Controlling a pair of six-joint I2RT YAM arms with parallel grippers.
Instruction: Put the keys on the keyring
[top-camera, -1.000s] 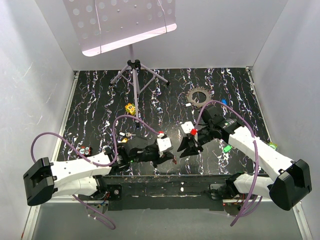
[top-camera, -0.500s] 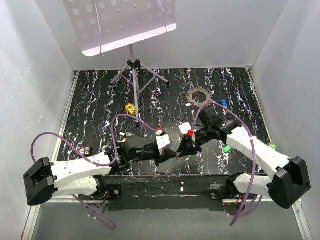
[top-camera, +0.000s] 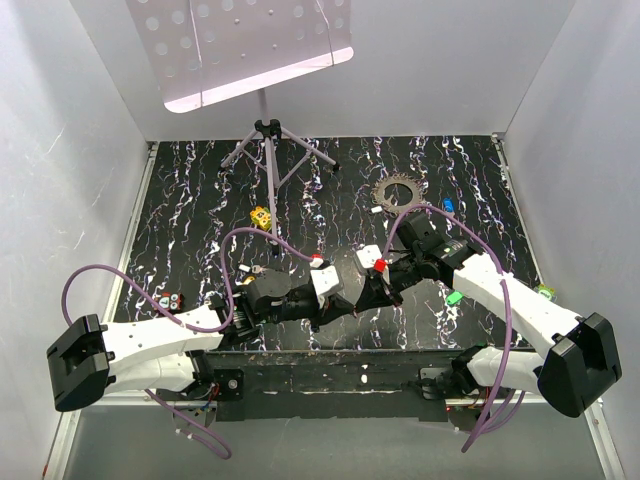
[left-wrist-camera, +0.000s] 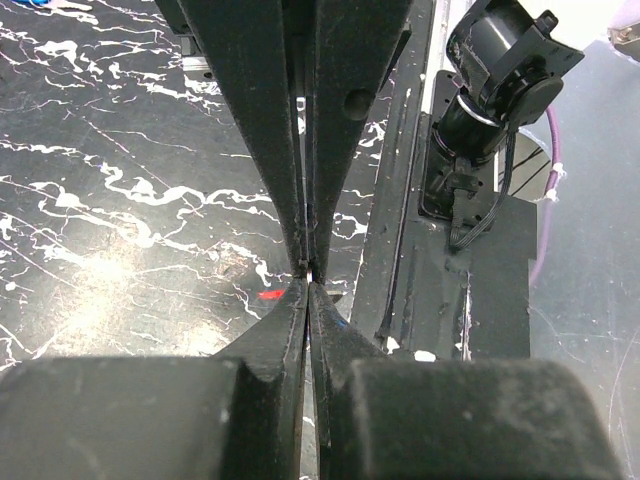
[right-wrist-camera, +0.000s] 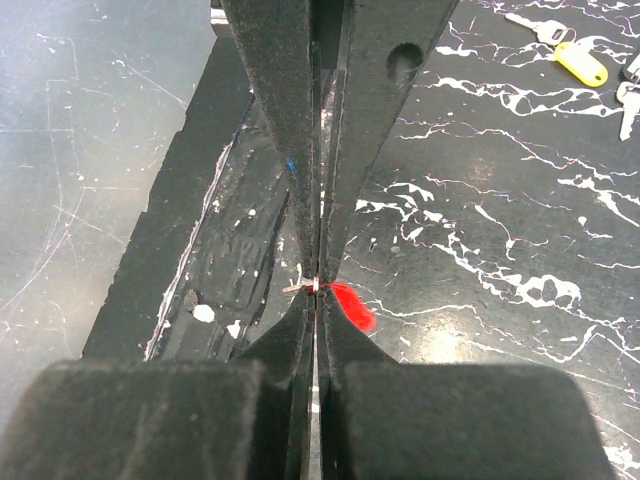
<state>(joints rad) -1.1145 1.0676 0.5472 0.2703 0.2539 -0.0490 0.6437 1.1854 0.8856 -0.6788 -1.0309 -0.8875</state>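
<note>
Left arm lies low along the near edge of the desk, left tool clenched tight. Tip to tip with it, bent right arm, right tool pinched on the red tassel.

A desk with a black top veined in white fills the middle of the top view. White walls close it in: the left wall, the back wall and the right wall, all plain and evenly lit. A music stand rests its tripod legs on the far part of the desk, and its perforated tray catches a bright pinkish band of light. A scuffed black plate runs along the near edge, with a grey floor below it.
</note>
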